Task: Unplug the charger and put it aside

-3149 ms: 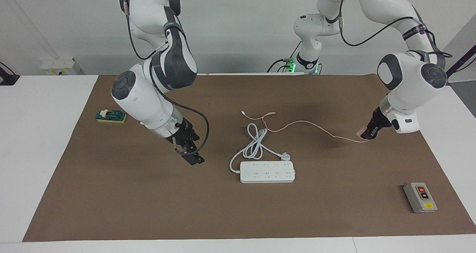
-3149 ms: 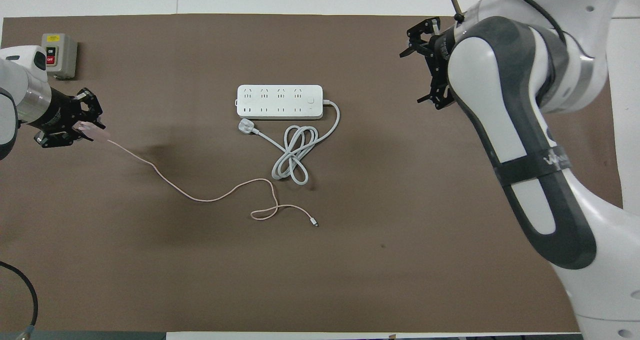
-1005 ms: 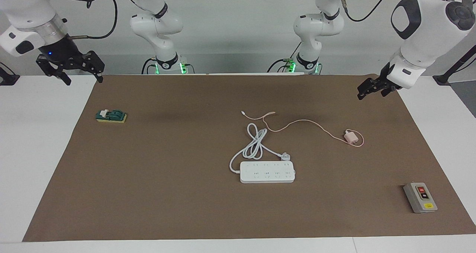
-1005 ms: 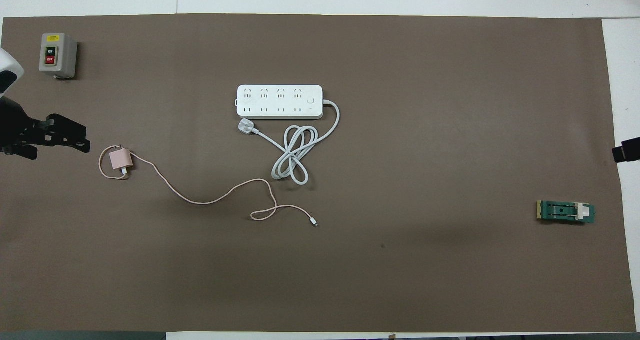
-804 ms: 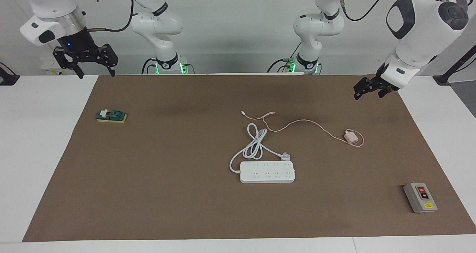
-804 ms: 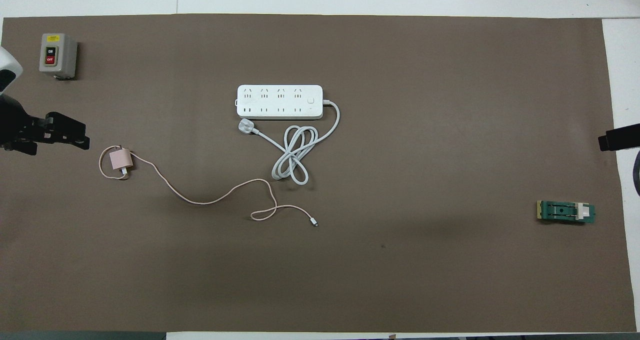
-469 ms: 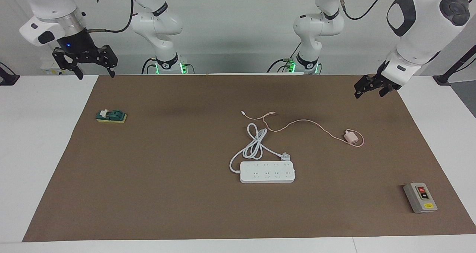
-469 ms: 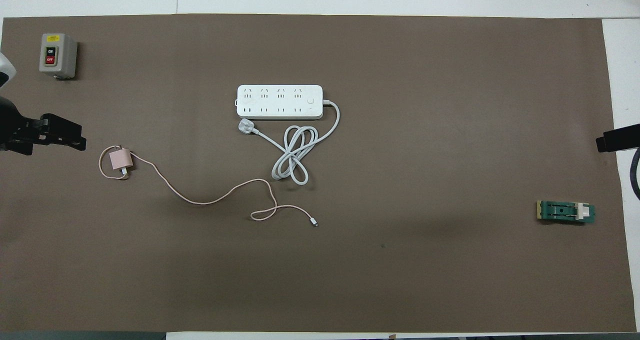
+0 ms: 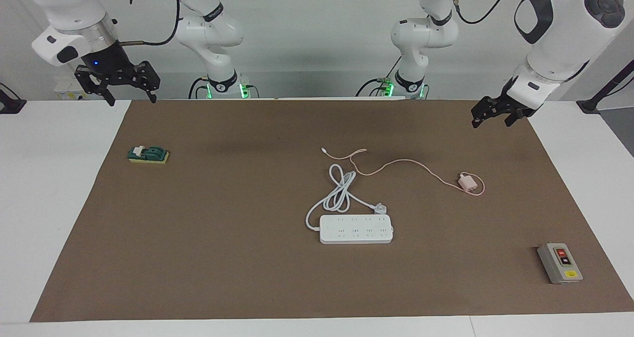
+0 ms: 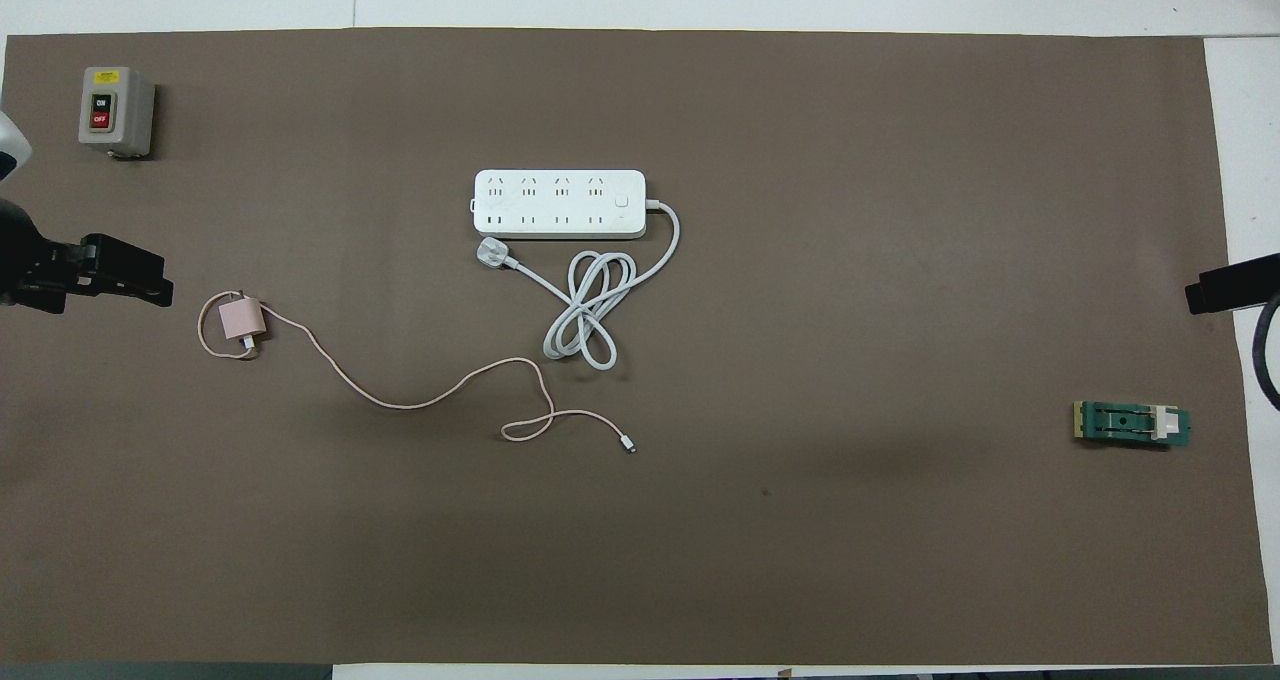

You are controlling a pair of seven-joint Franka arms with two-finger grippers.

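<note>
The charger (image 9: 465,182), a small pale pink cube, lies on the brown mat (image 9: 223,257) beside the white power strip (image 9: 355,229), toward the left arm's end and apart from it. It also shows in the overhead view (image 10: 240,318). Its thin pink cable (image 9: 396,163) trails loosely across the mat. My left gripper (image 9: 491,121) is open and empty, raised over the mat's edge at the left arm's end, well clear of the charger. My right gripper (image 9: 132,99) is open and empty, raised over the middle of the mat's edge at the right arm's end.
The power strip's own white plug (image 9: 380,208) and coiled thick cord (image 9: 339,191) lie beside the strip. A grey switch box (image 9: 559,262) stands at the left arm's end. A green knife switch (image 9: 147,154) lies at the right arm's end.
The left gripper, which held the charger low over the mat, has let it go and lifted away. The right arm has drawn back to its end. The charger now lies still.
</note>
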